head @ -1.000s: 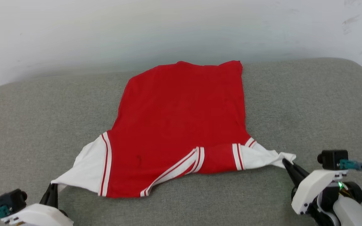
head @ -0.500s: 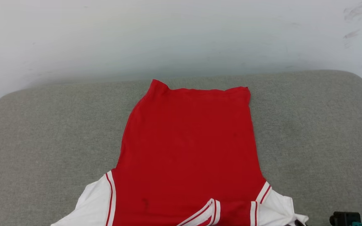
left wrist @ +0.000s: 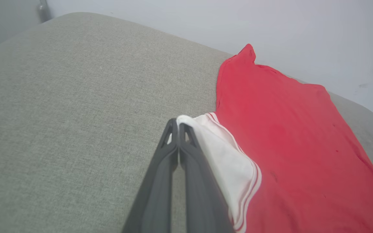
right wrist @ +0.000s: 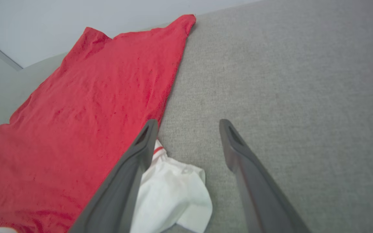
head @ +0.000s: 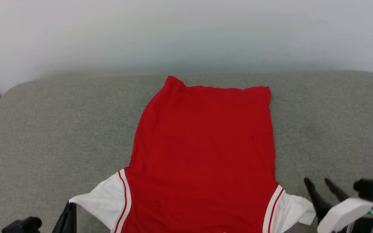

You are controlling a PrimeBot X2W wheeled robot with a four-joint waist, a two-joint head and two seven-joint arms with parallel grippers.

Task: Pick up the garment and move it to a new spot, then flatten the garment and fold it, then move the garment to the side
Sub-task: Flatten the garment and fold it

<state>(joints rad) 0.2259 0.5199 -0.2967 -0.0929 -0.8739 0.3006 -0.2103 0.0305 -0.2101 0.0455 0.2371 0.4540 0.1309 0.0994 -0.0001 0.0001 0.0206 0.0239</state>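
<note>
Change: my right end effector (right wrist: pixel 188 124) is standing wide open, having just released the right sleeve (right wrist: pixel 173 191), now lying slack at the lower right of the head view.
Left end effector (left wrist: pixel 177 124): still pinching the left sleeve (left wrist: pixel 219 155) tip, fully shut.
Shirt (head: pixel 202 155): lying spread at centre frame on the grey cushion (head: pixel 44 129).
Meaning: flattening is probably ending; folding is not yet begun.

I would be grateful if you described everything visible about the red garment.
The garment is a red shirt of thin, soft-looking fabric with white sleeves trimmed in red stripes. It lies spread almost flat on the grey cushion, hem toward the wall, lightly wrinkled, no lettering showing. The left gripper is shut on one sleeve's tip; the right gripper stands open by the other sleeve, which lies loose.
</note>
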